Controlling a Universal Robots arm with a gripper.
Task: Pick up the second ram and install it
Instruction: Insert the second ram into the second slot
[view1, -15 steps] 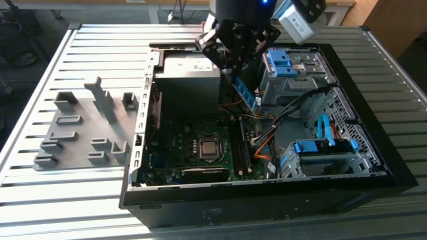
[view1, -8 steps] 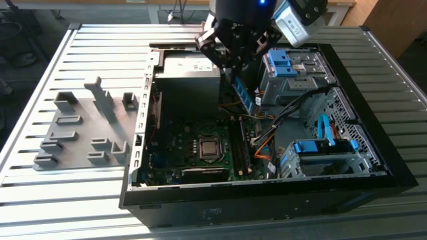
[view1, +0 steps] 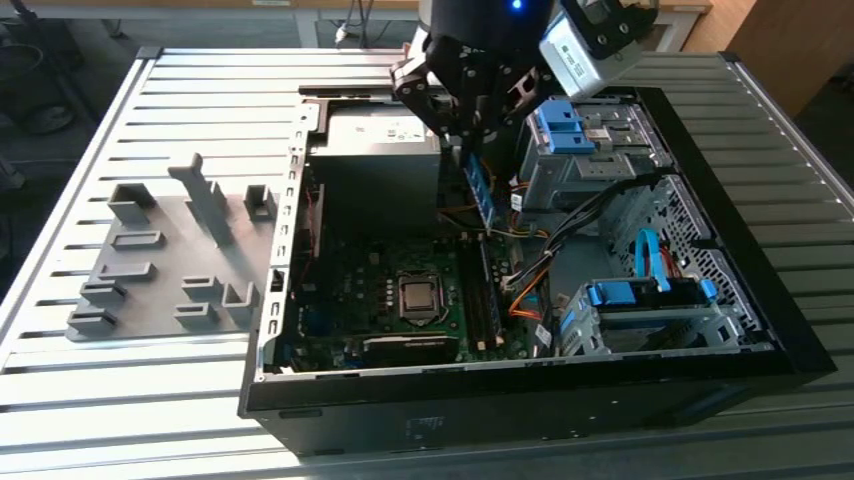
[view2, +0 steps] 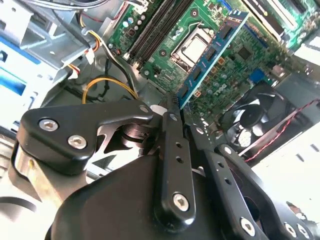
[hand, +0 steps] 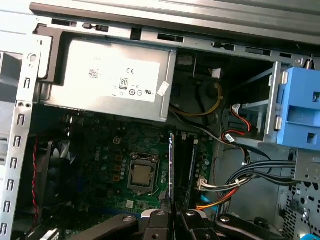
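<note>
Two black fingers (view2: 172, 150) of the hand (view1: 470, 140) are pinched on the upper end of the second ram (view1: 482, 190), held clear above the motherboard (view1: 387, 290) inside the open computer case (view1: 534, 390). Its long axis runs away from the hand toward the board, edge-on, beside the power-supply box (hand: 112, 80). Cables (view1: 587, 215) and drive bays (view1: 587, 140) crowd the exterior view's right.

Bright daylight, glare on slatted table (view1: 160, 90), shadowed case interior (view1: 387, 250), soft wrist-view foreground
</note>
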